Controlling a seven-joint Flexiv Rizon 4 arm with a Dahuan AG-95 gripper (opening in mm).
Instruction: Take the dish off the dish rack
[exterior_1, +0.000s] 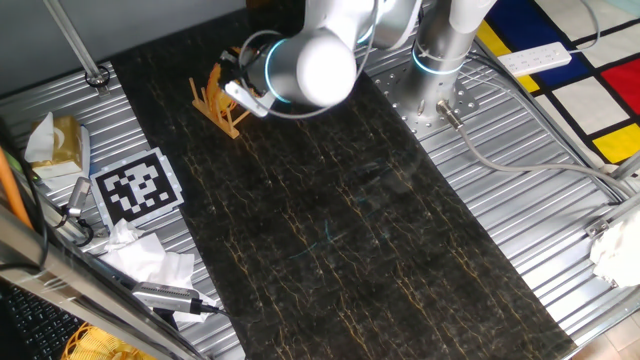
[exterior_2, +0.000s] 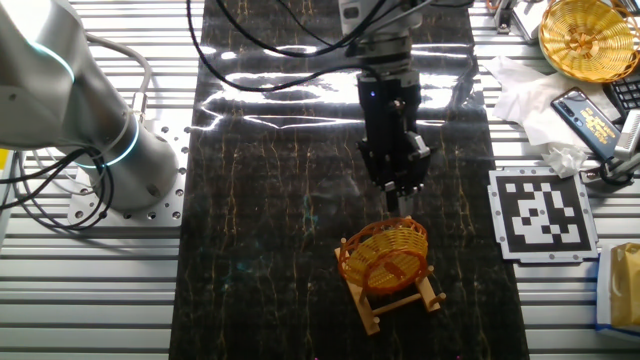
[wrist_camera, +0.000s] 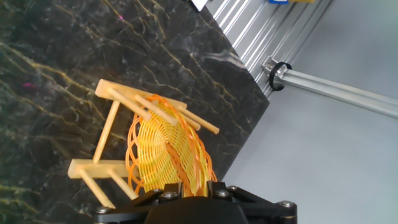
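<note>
- A dark marble-patterned mat (exterior_2: 300, 200) runs down the middle of a ribbed metal table (exterior_2: 90, 290), seen from two fixed cameras and one camera on the robot's hand.
- In the other fixed view, the dish rack (exterior_2: 400, 298), a small light wooden frame with upright pegs, sits in the lower centre of the frame on the mat.
- The dish (exterior_2: 385, 258), an oval yellow-orange woven piece, stands on edge between the rack's pegs, tilted slightly, its hollow face towards the camera.
- The gripper (exterior_2: 400, 197) hangs just above the dish's upper rim, at the centre of the frame; whether the fingertips touch the rim is not clear.
- In the hand view, the dish (wrist_camera: 165, 155) fills the lower centre, and its top edge runs right up to the black gripper body at the bottom of the frame.
- The fingers themselves show in the other fixed view, nearly closed and reaching down towards the rim, but I cannot tell whether the gripper is already pinching the rim.
- In the one fixed view, the arm covers the upper centre of the scene; only part of the rack (exterior_1: 222, 108) shows at upper left.
- The step in hand appears to be taking hold of the rim.
- To do it well, the fingers should straddle the rim at its highest point, close firmly on the weave, and then lift straight up along the pegs, so the light rack is not dragged or tipped.
</note>
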